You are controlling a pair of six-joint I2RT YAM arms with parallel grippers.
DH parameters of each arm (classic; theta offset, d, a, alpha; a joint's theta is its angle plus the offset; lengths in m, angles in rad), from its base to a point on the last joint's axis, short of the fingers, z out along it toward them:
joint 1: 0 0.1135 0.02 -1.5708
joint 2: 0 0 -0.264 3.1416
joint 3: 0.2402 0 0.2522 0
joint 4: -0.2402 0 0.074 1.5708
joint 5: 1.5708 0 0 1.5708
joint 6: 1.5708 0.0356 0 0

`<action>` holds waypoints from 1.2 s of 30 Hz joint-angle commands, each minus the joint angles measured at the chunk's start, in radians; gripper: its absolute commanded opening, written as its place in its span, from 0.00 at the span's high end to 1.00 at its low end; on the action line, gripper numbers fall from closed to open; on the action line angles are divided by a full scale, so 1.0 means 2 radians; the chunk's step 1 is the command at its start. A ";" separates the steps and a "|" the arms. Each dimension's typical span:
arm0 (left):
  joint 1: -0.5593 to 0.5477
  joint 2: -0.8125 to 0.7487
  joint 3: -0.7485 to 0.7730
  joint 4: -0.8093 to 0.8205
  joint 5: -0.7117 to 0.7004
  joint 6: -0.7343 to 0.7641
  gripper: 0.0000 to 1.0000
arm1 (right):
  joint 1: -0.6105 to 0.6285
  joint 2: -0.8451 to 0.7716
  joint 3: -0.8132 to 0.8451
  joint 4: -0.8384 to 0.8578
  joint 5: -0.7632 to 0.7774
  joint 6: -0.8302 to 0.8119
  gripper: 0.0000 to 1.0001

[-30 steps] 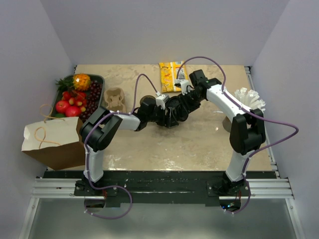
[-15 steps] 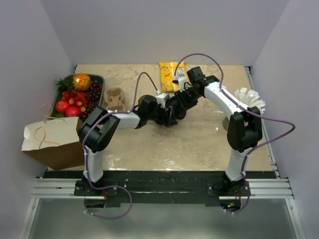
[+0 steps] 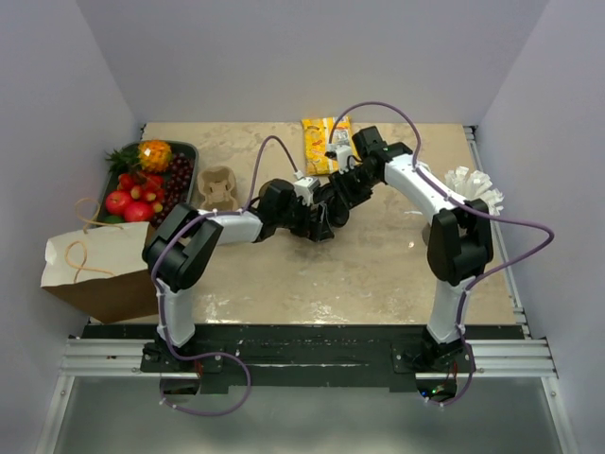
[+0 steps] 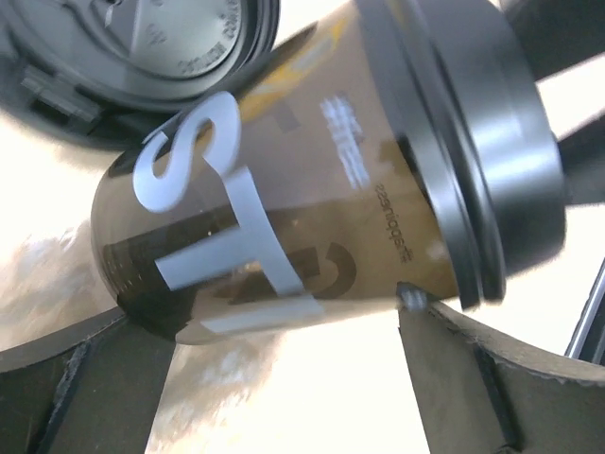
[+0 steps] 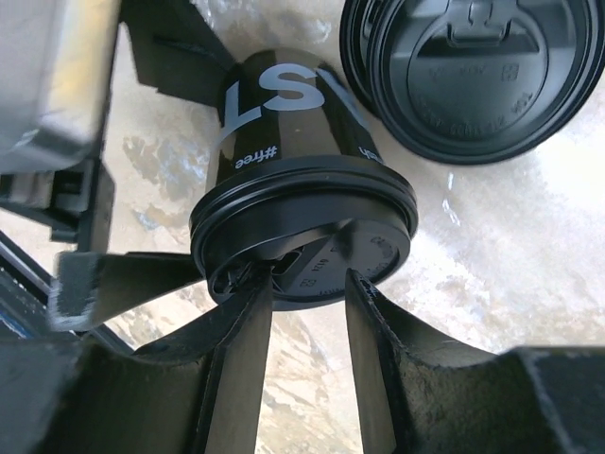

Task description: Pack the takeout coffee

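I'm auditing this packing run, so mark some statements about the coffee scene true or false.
1. The left gripper stands open around the dark paper coffee cup with white lettering. True.
2. The brown paper bag sits at the right edge of the marbled table. False: it sits at the left edge.
3. The right gripper grips that cup by its black plastic lid. True.
4. The tan cardboard cup carrier already holds a cup. False: its wells look empty.
5. A second black-lidded cup sits close beside the gripped one. True.
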 commanded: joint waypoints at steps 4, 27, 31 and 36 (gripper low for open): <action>-0.004 -0.003 -0.054 -0.058 0.047 0.018 0.00 | 0.011 0.028 0.045 0.051 -0.037 0.023 0.58; -0.026 0.047 0.005 -0.172 -0.051 0.101 0.00 | 0.017 0.018 0.033 0.056 -0.050 0.036 0.55; -0.027 0.039 -0.002 -0.184 -0.045 0.126 0.00 | 0.016 0.016 0.028 0.053 -0.044 0.031 0.55; -0.026 0.033 -0.013 -0.205 -0.048 0.150 0.00 | 0.016 0.009 0.017 0.049 -0.042 0.027 0.54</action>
